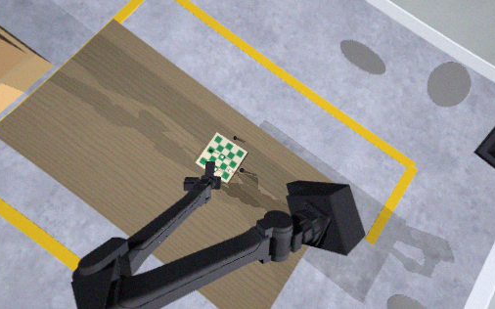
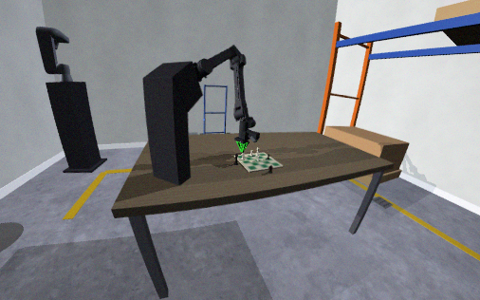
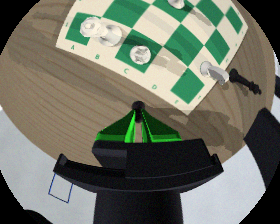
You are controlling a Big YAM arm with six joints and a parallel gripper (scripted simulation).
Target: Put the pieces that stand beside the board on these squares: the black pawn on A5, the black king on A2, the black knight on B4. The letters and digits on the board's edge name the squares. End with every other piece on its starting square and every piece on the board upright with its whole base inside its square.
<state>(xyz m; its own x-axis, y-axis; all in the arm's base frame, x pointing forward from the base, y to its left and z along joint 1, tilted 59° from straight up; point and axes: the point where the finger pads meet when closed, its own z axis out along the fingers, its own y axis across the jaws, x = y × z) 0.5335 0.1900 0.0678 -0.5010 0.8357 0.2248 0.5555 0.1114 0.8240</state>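
My gripper has green fingers and is shut on the black pawn, whose round dark head shows between the fingertips just off the lettered edge of the board. Whether the pawn's base touches the table is hidden. The tall black king stands beside the board, off the side near column E. Another black piece, likely the knight, stands off the side opposite the lettered edge; it is outside the wrist view.
White pieces stand near A1, on C1 and near the board's E side; another white piece is farther in. A black piece stands on the board. The wooden table carries them.
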